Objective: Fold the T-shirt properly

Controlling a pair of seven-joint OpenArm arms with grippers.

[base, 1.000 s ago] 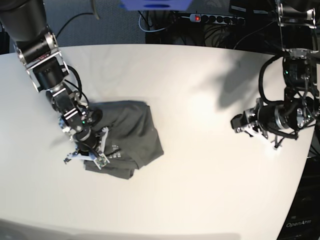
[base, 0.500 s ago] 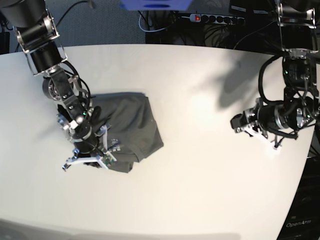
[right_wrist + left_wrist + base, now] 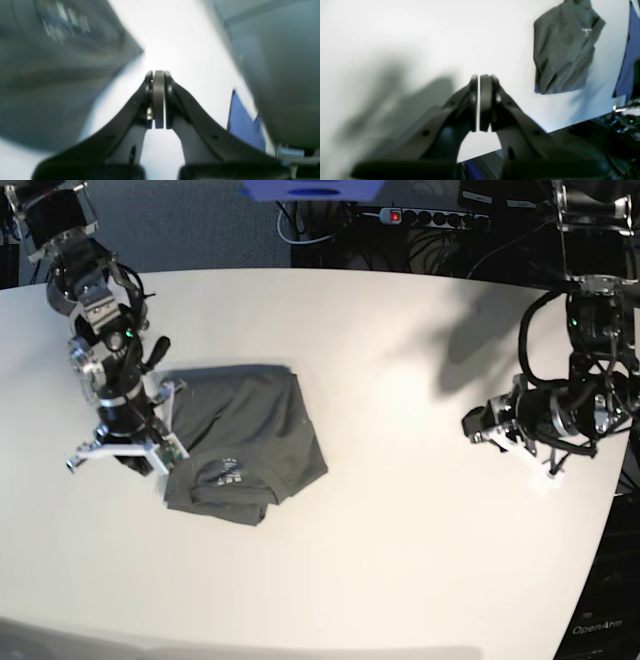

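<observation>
Right gripper (image 3: pixel 128 460) is seen at the left of the base view, jaws pressed fully together, nothing pinched between them. In the right wrist view the pads (image 3: pixel 158 100) are closed flat on each other over bare white table (image 3: pixel 190 50), and the cloth is seen blurred, up and to the left of the jaw tips, not touched by them.

The T-shirt (image 3: pixel 245 445) is laid on the table (image 3: pixel 400 510) as a folded dark charcoal-grey bundle, roughly rectangular, wrinkled, just beside the right gripper's jaws on their inner side. Whether the gripper body touches its left edge cannot be told. A small pale printed mark (image 3: pixel 226 473) is visible on the bundle near its front edge. No containers are seen on the table; nothing is held inside anything.

Left gripper (image 3: pixel 550 472) is seen at the right of the base view, near the table's right edge, well apart from the T-shirt. In the left wrist view its pads (image 3: pixel 485 100) are closed to a hairline slit, with nothing gripped. From there the T-shirt (image 3: pixel 563 47) is seen far beyond the jaw tips, up and to the right.

A power strip (image 3: pixel 425 218) with a red switch is seen behind the table's far edge.
</observation>
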